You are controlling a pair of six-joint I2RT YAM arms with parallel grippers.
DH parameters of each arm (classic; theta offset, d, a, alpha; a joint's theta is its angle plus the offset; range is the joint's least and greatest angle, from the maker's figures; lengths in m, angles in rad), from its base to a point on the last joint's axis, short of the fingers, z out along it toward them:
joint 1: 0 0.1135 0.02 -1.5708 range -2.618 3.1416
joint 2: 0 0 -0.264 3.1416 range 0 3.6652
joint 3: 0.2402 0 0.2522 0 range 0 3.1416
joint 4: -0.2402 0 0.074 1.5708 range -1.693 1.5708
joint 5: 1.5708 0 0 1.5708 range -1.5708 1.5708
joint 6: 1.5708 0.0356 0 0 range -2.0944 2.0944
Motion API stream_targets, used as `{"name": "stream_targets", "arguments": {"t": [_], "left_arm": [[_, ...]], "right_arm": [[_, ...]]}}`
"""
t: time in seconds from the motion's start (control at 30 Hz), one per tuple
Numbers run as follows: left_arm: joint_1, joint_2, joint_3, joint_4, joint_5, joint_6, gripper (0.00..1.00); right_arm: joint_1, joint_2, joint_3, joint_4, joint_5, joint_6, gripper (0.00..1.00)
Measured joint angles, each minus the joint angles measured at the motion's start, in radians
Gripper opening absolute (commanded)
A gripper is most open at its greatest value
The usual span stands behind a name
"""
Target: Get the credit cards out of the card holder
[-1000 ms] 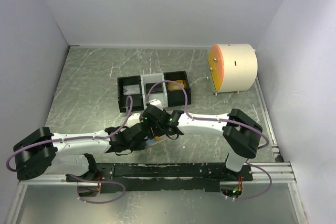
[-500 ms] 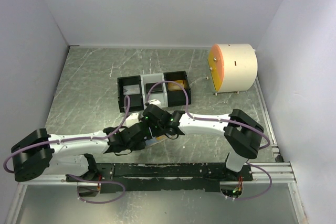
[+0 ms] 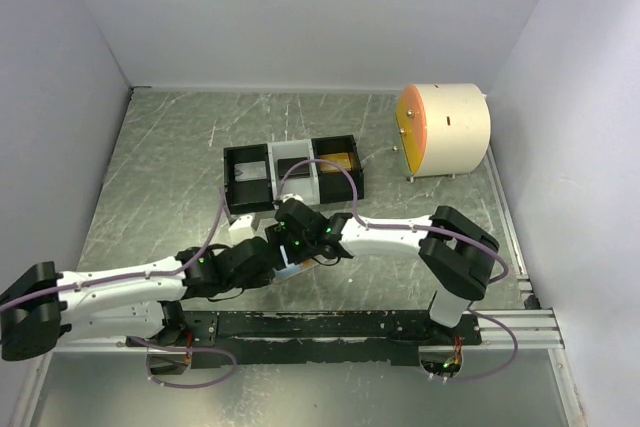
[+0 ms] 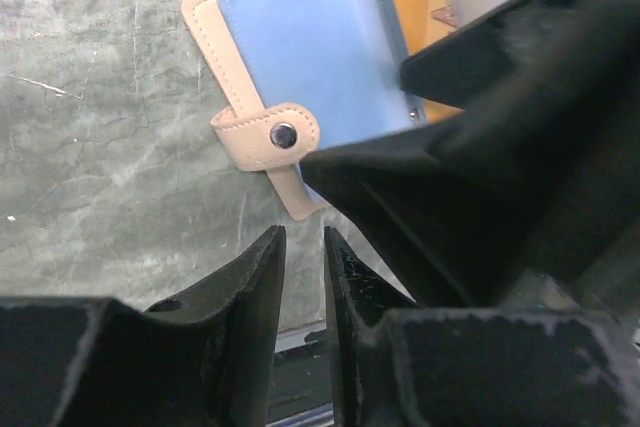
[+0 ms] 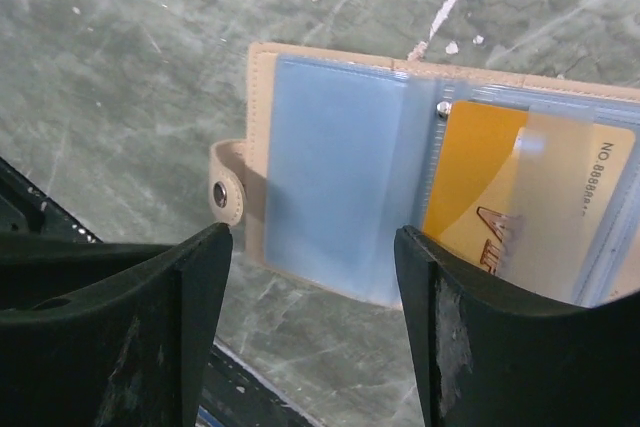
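The card holder (image 5: 330, 187) lies open on the table, tan outside and pale blue inside, its snap strap (image 4: 270, 135) sticking out to one side. A gold credit card (image 5: 475, 182) sits in the slot of its other page, partly under a clear flap. My right gripper (image 5: 315, 247) hangs open just above the blue page with nothing between its fingers. My left gripper (image 4: 303, 247) is beside the strap, its jaws only a narrow gap apart and empty. In the top view both grippers meet over the card holder (image 3: 289, 269), which is mostly hidden.
A three-compartment black-and-white tray (image 3: 361, 185) stands behind the grippers, with a gold card (image 3: 335, 160) in its right compartment. A white drum with an orange face (image 3: 445, 130) is at the back right. A black rail (image 3: 340, 325) runs along the near edge.
The left arm has stretched out lower and further left at its elbow, its gripper staying by the card holder. The right jaws have widened a little.
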Motion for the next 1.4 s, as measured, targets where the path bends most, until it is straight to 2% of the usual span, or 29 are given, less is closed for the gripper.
{"name": "stream_targets", "arguments": {"t": [0.3,0.43,0.53,0.7,0.83,1.17,1.4], "left_arm": [[-0.006,-0.179,-0.008,-0.027,-0.011,-0.011,0.36],[-0.006,-0.208,-0.007,0.006,-0.008,0.009,0.40],[-0.006,-0.204,-0.005,0.040,-0.004,0.026,0.45],[-0.006,-0.142,0.021,0.122,0.006,0.038,0.58],[-0.006,-0.064,0.026,0.193,0.012,0.021,0.67],[0.013,0.149,0.063,0.279,0.040,-0.017,0.64],[0.075,0.183,0.067,0.352,0.080,-0.029,0.62]], "right_arm": [[-0.074,-0.019,-0.109,0.143,-0.170,0.009,0.66],[-0.081,-0.123,-0.146,0.151,-0.198,0.008,0.66],[-0.109,-0.227,-0.156,0.137,-0.160,0.010,0.63],[-0.254,-0.336,-0.214,0.133,-0.119,0.013,0.55],[-0.347,-0.332,-0.289,0.127,-0.146,0.013,0.50],[-0.358,-0.274,-0.320,0.171,-0.267,-0.005,0.34],[-0.358,-0.203,-0.313,0.177,-0.316,-0.042,0.31]]}}
